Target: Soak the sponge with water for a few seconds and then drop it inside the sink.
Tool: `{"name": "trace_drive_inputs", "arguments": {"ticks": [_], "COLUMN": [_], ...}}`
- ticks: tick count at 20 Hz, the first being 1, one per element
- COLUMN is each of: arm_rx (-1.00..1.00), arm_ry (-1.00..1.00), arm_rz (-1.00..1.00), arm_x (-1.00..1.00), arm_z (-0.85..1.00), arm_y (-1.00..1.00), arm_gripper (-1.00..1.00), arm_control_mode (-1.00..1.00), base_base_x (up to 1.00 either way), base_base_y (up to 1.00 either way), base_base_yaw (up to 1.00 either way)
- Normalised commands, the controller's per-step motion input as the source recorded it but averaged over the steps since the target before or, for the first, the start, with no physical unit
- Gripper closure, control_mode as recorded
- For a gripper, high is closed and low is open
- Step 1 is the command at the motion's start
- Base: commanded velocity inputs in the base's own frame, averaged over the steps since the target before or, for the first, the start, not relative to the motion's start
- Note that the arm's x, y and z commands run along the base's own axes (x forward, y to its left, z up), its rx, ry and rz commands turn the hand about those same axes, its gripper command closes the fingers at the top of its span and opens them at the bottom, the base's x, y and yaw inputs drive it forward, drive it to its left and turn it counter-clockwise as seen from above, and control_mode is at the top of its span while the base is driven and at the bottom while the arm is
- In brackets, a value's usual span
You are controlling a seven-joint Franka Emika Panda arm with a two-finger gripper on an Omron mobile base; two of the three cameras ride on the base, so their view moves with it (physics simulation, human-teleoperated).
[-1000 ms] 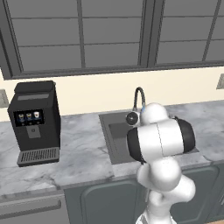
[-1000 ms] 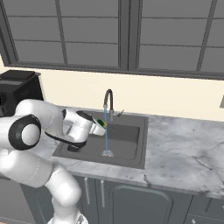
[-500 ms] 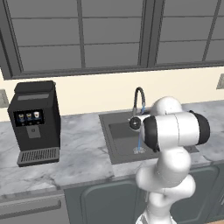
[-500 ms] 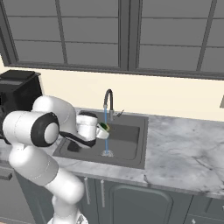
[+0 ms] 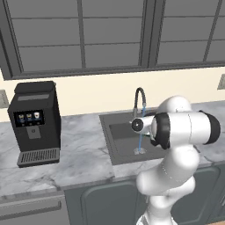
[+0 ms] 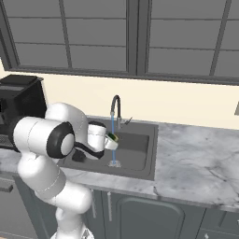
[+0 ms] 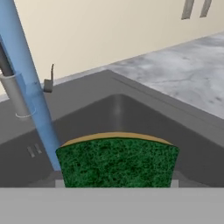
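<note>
Closed on the coarse green-topped sponge (image 7: 117, 162), hand (image 6: 112, 140) beside thin blue water (image 7: 27, 83).

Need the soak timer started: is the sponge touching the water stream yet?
Touching. In the hand view the water runs down to the left corner of the sponge with no gap; the right base view puts the pincer against the stream.

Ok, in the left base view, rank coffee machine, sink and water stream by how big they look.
1. Sink, though the arm hides part of it.
2. Coffee machine, close to the sink in apparent size, so that order is unsure.
3. Water stream, clearly smallest.
</note>
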Motion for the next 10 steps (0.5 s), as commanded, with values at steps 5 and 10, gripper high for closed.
{"name": "trace_drive_inputs", "arguments": {"ticks": [5, 10], "arm_rx": [0.0, -0.03], "arm_ry": [0.16, 0.17], "arm_rz": [0.02, 0.06], "arm_x": [0.08, 0.15], "arm_z": [0.0, 0.02], "arm_y": [0.0, 0.05], "arm_gripper": [1.0, 1.0], "arm_control_mode": [-1.0, -1.0], "base_base_x": [0.0, 0.0], "base_base_y": [0.0, 0.0], "base_base_yaw": [0.0, 0.0]}}
